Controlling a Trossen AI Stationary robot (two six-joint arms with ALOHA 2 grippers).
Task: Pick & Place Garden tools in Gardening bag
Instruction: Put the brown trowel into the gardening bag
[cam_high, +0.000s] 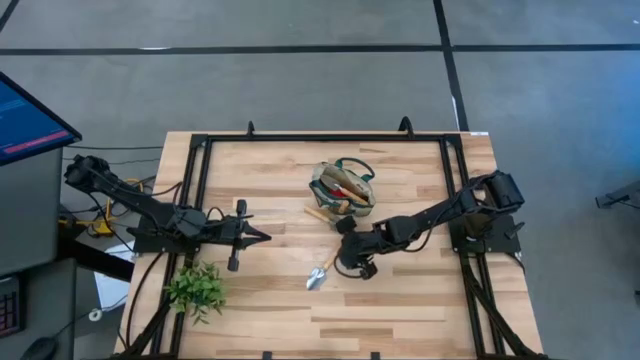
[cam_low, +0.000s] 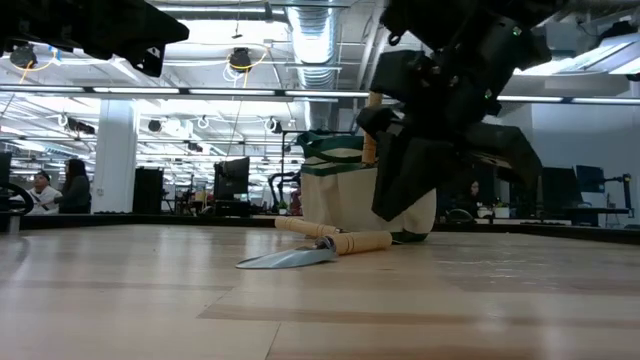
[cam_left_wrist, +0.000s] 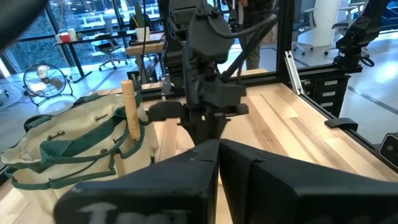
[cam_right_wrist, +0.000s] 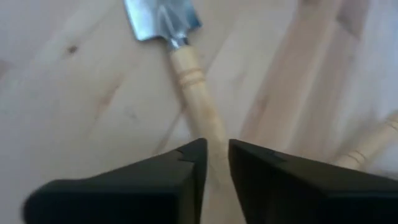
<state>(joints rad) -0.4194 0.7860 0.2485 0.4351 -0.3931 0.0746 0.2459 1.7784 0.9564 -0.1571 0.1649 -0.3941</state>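
right now you are at the pick step on the loose trowel (cam_right_wrist: 186, 62): your right gripper (cam_right_wrist: 216, 163) hangs low over its wooden handle, fingers only a narrow slit apart, and the handle runs straight down under that slit. it holds nothing that the pictures show; the trowel lies flat on the table (cam_high: 400, 310), silver blade pointing away from the pincer.

as i judge it, the next move calls for a wider gap first. as they stand the fingers look too close to straddle the handle, so you would open them, settle one either side of the wood, and close near the middle so the blade does not tip the tool.

just beside the pincer, toward the bag, a second wooden handle (cam_right_wrist: 367, 144) lies on the boards; mind you do not catch it with the outer finger.

a little beyond stands the gardening bag (cam_high: 343, 188), upright and already carrying tools, one handle poking out of its mouth. its green loops and that handle are what could snag the trowel on the way in.

farther off, your left gripper (cam_high: 262, 237) waits shut and empty over the table, and the leafy plant (cam_high: 197, 287) sits well clear.
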